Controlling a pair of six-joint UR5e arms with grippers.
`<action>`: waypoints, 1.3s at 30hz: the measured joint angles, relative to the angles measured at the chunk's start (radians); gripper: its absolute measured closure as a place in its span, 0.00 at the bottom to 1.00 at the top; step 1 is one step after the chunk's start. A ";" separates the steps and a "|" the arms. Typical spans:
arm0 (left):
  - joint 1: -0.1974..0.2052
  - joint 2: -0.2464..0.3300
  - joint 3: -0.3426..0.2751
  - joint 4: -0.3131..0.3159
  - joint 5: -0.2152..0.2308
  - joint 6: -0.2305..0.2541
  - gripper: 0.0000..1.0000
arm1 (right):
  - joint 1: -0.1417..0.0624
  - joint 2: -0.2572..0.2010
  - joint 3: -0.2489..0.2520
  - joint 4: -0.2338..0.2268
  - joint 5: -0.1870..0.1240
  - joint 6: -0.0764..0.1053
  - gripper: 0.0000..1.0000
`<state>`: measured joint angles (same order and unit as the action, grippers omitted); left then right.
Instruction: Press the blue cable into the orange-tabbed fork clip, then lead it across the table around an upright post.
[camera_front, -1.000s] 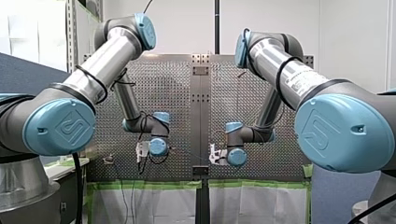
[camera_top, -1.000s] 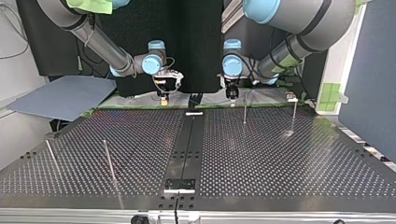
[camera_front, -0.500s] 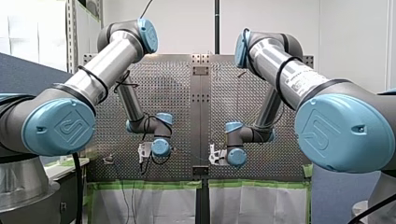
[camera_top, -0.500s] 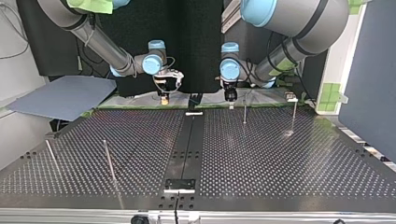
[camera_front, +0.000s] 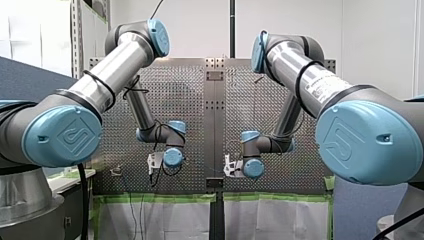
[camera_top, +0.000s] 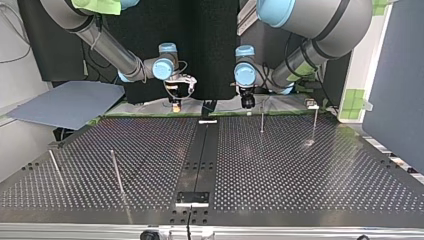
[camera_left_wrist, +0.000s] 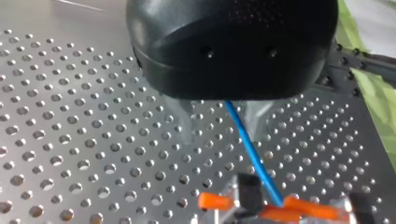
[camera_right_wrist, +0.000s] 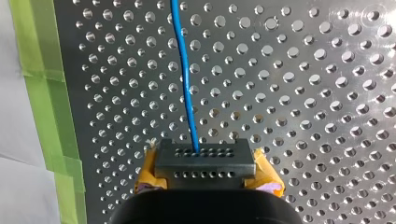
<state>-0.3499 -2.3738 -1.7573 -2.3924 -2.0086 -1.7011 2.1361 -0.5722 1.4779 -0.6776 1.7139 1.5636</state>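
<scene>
**Clip step in hand, post run yet to come**

Over to the left wrist view: blue cable (camera_left_wrist: 252, 154) slanting down from under my left pincer (camera_left_wrist: 219, 128) to the fork clip (camera_left_wrist: 250, 192), meeting it between the orange tabs (camera_left_wrist: 215, 201). Looks like the pressing step, not yet finished. Cannot tell whether seated in the fork or just resting at its mouth. Cannot tell the left pincer's grip either, too blurred.

Across at my right pincer (camera_right_wrist: 205, 158): yellow pads (camera_right_wrist: 266, 177) apart, either side of a dark block with holes that the cable runs from, with the line leading straight ahead over the table (camera_right_wrist: 303, 93).

Next, by my reckoning: push down squarely over the clip, keep the line taut, then swing it round an upright post (camera_top: 262, 119).

No bins or trays to report, only the clip as a holder.
</scene>
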 joint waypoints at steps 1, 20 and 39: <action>-0.001 0.000 0.000 0.000 -0.003 -0.002 1.00 | 0.000 0.000 0.000 0.001 0.000 0.000 1.00; -0.018 0.002 0.003 -0.027 -0.012 -0.019 1.00 | 0.002 0.000 -0.001 0.030 -0.003 0.000 1.00; -0.088 0.131 0.003 -0.086 -0.039 -0.014 1.00 | -0.017 -0.103 -0.004 0.090 -0.008 0.013 1.00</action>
<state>-0.4381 -2.2427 -1.7545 -2.4779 -2.0473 -1.7152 2.1189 -0.6750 1.4739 -0.5877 1.7057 1.5766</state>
